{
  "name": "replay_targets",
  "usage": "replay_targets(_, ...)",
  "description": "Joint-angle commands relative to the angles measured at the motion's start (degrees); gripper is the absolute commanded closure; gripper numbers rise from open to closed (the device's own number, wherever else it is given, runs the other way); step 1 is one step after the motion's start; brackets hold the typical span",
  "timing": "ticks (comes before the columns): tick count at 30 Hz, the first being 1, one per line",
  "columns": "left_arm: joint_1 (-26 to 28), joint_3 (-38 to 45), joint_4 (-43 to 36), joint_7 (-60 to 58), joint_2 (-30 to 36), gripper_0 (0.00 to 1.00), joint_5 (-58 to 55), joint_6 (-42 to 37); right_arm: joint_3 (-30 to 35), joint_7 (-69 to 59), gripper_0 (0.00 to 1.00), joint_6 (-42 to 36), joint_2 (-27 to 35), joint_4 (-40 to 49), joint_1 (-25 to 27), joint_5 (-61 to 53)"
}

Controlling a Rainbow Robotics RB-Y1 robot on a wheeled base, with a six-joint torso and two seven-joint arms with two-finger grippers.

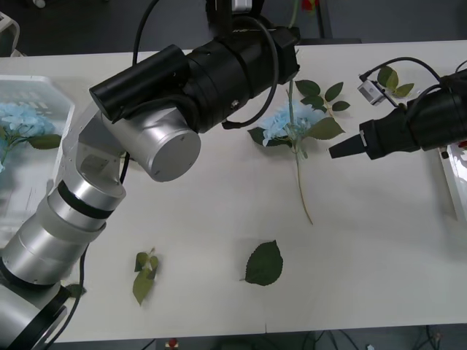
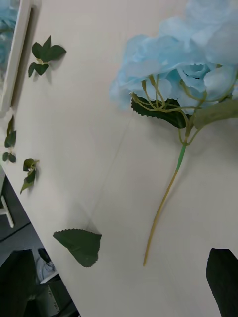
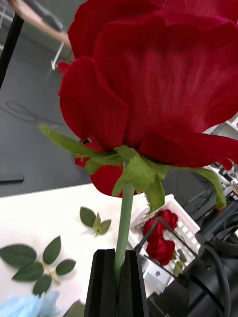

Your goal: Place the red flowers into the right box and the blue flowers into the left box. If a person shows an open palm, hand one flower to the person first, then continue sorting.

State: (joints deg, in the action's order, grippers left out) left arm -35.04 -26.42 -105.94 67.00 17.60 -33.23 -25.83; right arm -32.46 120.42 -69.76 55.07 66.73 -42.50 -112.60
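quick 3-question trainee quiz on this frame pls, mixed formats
1. True or false: the left gripper is shut on the green stem of a deep-red artificial rose.
2. Multiple choice: the pale sky-blue hydrangea-like flower in mid-table is A) lying on the white table, B) in the right gripper, C) in the white slotted plastic basket.
3. Fill in: the white tray in the left wrist view already holds ___ roses.

Key: 1 true; 2 A; 3 red.
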Motion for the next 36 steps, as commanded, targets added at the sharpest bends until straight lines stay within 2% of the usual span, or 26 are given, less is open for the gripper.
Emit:
replay_targets(1, 1.7, 1.5, -2.1, -1.2, -5.3, 1.0, 4.2, 2.1, 4.0, 7.1, 0.0, -2.9, 1.3, -2.6, 0.6, -3.6)
replay_targets(6, 3.1, 1.1, -2.0, -1.7, -8.5, 1.0, 8.5, 2.1, 7.0, 6.7, 0.0, -6.9, 0.9, -2.7, 0.2, -6.9)
replay_targets(12, 4.3, 0.6, -2.0, -2.6, -9.8, 1.0, 9.1, 2.7, 7.5, 6.6, 0.0, -8.9, 0.8, -2.7, -0.7, -16.6)
replay_targets(20, 4.7, 0.6, -1.9, -3.7, -10.4, 1.0, 9.1, 3.2, 8.4, 8.3, 0.0, -14.1, 0.2, -0.9, -0.6, -16.6)
replay_targets(28, 4.7, 0.6, -1.9, -4.0, -10.4, 1.0, 9.1, 3.2, 8.4, 9.2, 0.0, -14.3, -4.7, 1.2, -0.6, -16.0)
replay_targets(35, 4.7, 0.6, -1.9, -4.0, -10.4, 1.0, 9.1, 3.2, 8.5, 9.1, 0.0, -10.6, -9.7, 2.5, -0.8, -13.3)
replay_targets(36, 4.7, 0.6, -1.9, -4.0, -10.4, 1.0, 9.1, 3.2, 8.5, 9.0, 0.05, -10.1, -10.0, 2.5, -0.8, -13.3)
